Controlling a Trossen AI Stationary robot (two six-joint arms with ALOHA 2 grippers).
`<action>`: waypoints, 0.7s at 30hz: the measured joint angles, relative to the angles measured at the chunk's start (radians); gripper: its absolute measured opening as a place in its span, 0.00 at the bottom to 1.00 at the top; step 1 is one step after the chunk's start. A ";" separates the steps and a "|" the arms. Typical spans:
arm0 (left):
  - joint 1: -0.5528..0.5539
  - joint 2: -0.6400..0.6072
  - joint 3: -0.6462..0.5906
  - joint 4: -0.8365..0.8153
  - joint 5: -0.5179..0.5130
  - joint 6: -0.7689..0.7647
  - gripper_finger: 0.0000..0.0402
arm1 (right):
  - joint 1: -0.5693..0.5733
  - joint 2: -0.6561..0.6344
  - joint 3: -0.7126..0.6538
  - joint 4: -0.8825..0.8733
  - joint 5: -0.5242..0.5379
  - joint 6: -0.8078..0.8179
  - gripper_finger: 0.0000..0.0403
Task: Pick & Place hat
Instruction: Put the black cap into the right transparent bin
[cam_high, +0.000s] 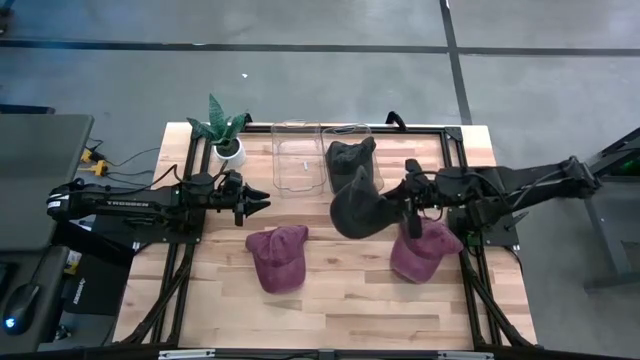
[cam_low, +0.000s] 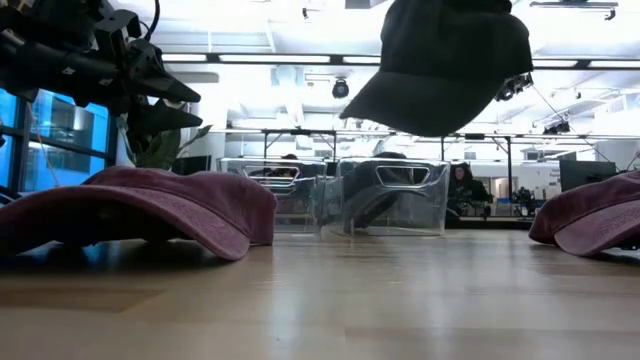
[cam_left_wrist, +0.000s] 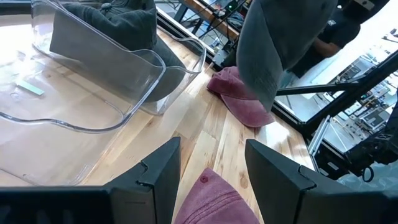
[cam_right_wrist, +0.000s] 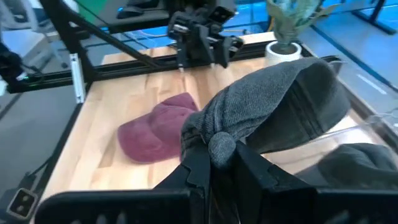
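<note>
I see a dark grey hat hanging in the black right gripper. Another dark grey hat lies in a clear bin. At nine o'clock from that bin stands a second clear bin with a tiny pale green tag inside. Two hats on the table are dark red, like berries: one red hat at seven o'clock from the hanging hat, one red hat at four o'clock. The table is light yellow wood with stripes. Its frame is black. My left gripper is black too. The plant has green stripy leaves in a white pot. The floor is grey with dark lines.
</note>
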 joint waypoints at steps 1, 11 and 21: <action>0.000 0.000 0.000 0.000 0.000 0.000 0.43 | -0.007 -0.004 0.003 -0.005 0.006 0.003 0.09; 0.000 0.000 0.000 0.000 0.000 0.000 0.43 | -0.121 -0.005 0.014 -0.022 -0.052 -0.045 0.09; 0.000 0.000 0.000 0.000 0.000 0.000 0.43 | -0.255 -0.003 0.168 -0.183 -0.209 -0.251 0.09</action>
